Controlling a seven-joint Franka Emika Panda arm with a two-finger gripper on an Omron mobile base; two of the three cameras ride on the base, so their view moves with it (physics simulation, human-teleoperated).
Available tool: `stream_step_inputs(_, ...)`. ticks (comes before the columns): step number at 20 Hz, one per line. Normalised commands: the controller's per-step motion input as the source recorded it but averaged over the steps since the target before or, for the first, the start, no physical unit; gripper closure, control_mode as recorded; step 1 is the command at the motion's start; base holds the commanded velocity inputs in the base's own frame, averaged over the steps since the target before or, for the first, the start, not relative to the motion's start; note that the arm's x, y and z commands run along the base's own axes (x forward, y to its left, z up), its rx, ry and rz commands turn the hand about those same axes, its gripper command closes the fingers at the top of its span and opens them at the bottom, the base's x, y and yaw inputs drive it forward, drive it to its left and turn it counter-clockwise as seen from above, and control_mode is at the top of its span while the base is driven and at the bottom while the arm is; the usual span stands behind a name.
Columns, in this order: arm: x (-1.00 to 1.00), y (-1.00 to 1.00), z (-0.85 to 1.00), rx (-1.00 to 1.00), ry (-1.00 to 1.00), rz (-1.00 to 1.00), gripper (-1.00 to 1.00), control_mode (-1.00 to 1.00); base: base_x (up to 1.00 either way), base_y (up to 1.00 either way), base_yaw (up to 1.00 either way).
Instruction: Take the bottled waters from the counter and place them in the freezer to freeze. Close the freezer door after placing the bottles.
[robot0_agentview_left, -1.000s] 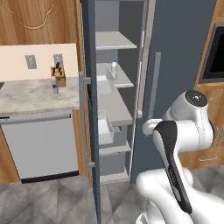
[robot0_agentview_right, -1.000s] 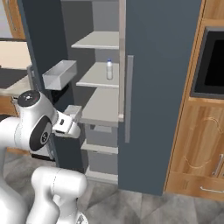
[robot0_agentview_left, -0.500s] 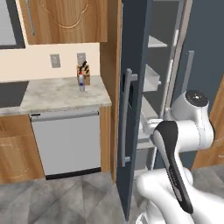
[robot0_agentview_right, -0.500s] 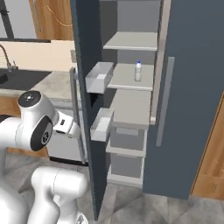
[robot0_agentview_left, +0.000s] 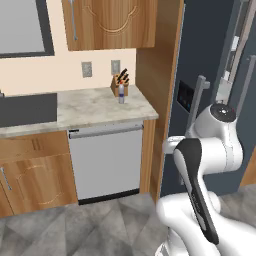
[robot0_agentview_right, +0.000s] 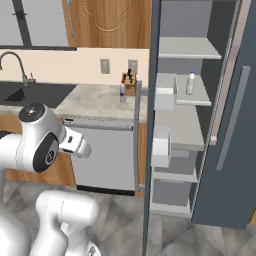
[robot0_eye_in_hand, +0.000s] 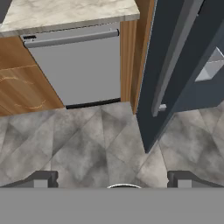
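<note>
Left base view. One bottled water on the counter (robot0_agentview_left: 95, 106): a small clear bottle (robot0_agentview_left: 121, 93) standing upright just in front of one wooden knife block (robot0_agentview_left: 119, 83), near the counter's back right corner. Two wall outlets (robot0_agentview_left: 87, 69) above it. One grey dishwasher front (robot0_agentview_left: 106, 161) under the worktop. One freezer door (robot0_agentview_left: 200, 100), dark grey, seen from its outer face, with one blue-lit panel (robot0_agentview_left: 186, 96) and a long grey handle (robot0_agentview_left: 195, 107). (The freezer's inside is hidden from here.)

Right base view. Two bottled waters counted: the same counter bottle (robot0_agentview_right: 122, 92) by the knife block (robot0_agentview_right: 130, 81), and a second bottle (robot0_agentview_right: 190, 83), blue-capped, upright on a shelf inside the freezer (robot0_agentview_right: 186, 105). The door (robot0_agentview_right: 151, 125) appears edge-on, swung wide, carrying two pale door bins (robot0_agentview_right: 165, 92). One faucet (robot0_agentview_right: 12, 62) over a dark sink at far left. (The counter bottle's cap colour is too small to tell.)

Hand view. The camera looks down at the grey tiled floor (robot0_eye_in_hand: 87, 140). The gripper (robot0_eye_in_hand: 112, 178) shows two dark fingertips (robot0_eye_in_hand: 43, 178) set far apart at the bottom, spread wide with nothing between them. One dishwasher front (robot0_eye_in_hand: 76, 65), one counter edge (robot0_eye_in_hand: 70, 17), and the freezer door's lower corner (robot0_eye_in_hand: 162, 87) lie ahead.
</note>
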Motion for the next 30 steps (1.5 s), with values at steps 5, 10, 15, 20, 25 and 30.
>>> stream_step_inputs(5,0.00,0.00,0.00,0.00,0.00,0.00,-1.00,1.00,0.49,0.89,-0.19)
stream_step_inputs(10,0.00,0.00,0.00,0.00,0.00,0.00,-1.00,1.00,0.63,1.00,-0.25)
stream_step_inputs(15,0.00,0.00,0.00,0.00,0.00,0.00,-1.00,1.00,0.88,0.84,-0.36)
stream_step_inputs(20,0.00,0.00,0.00,0.00,0.00,0.00,-1.00,1.00,0.73,0.37,-0.51)
stream_step_inputs(25,0.00,0.00,0.00,0.00,0.00,0.00,-1.00,1.00,0.28,0.21,-0.52)
stream_step_inputs(30,0.00,0.00,0.00,0.00,0.00,0.00,-1.00,1.00,0.02,0.32,-0.39)
